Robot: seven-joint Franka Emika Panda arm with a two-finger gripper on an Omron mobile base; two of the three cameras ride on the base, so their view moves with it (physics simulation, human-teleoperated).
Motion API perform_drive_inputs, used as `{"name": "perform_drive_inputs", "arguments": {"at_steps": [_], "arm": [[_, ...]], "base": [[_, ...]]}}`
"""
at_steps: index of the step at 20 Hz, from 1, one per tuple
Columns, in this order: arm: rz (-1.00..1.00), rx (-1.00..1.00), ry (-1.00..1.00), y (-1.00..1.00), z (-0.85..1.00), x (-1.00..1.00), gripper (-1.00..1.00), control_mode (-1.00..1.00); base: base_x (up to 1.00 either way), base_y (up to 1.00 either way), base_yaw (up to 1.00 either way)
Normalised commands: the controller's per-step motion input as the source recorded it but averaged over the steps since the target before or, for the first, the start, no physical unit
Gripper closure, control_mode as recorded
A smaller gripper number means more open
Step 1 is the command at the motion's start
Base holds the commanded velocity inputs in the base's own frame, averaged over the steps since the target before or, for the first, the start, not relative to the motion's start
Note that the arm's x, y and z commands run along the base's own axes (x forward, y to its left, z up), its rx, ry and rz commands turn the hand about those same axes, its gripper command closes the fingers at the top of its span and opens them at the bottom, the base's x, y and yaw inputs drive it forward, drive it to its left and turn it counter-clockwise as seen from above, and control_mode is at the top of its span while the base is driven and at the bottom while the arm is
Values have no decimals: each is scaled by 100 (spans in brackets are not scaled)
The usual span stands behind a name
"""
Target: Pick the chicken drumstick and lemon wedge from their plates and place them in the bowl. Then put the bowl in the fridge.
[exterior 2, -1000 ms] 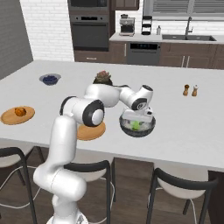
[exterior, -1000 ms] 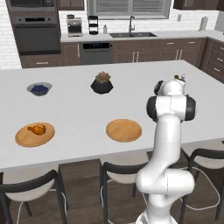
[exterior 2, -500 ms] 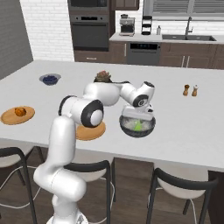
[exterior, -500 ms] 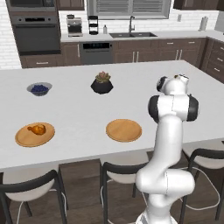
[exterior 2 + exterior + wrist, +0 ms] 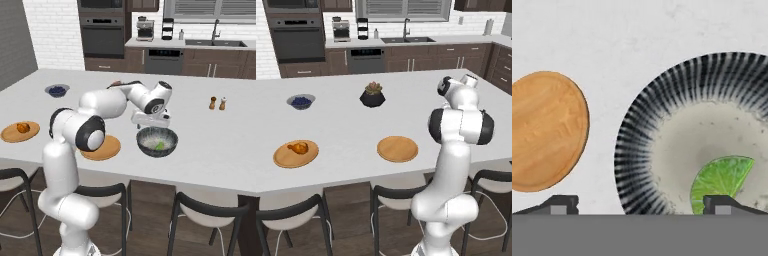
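The pincer hangs open and empty just above the bowl. Its two tips stand wide apart at the bottom of the hand view, one over the bare table beside the bowl and one over the lemon wedge. The wedge lies in the bowl's pale bottom, so that half of the loading looks done. The plate it would have come from sits bare just beside the bowl, near the front edge of the table.

The chicken drumstick lies on the other plate, well apart from the pincer, far along the front edge towards the table's left end. Seen from the left base view, its bulbous end points towards the middle of the table and its thin bone end towards the left end. The next reach probably has to carry the arm across the bare plate and most of the table's length.
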Motion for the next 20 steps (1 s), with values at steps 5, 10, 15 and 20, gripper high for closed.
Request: {"name": "perform_drive_inputs", "arguments": {"at_steps": [5,10,15,20], "arm": [[0,0,0,65,55,-97,-100,-100],[-2,0,1,95,42,-98,-100,-100],[-19,0,1,86,21,-94,-100,-100],[-11,0,8,26,55,-96,-100,-100]], "base": [[0,0,0],[0,0,0],[0,0,0],[0,0,0]]}}
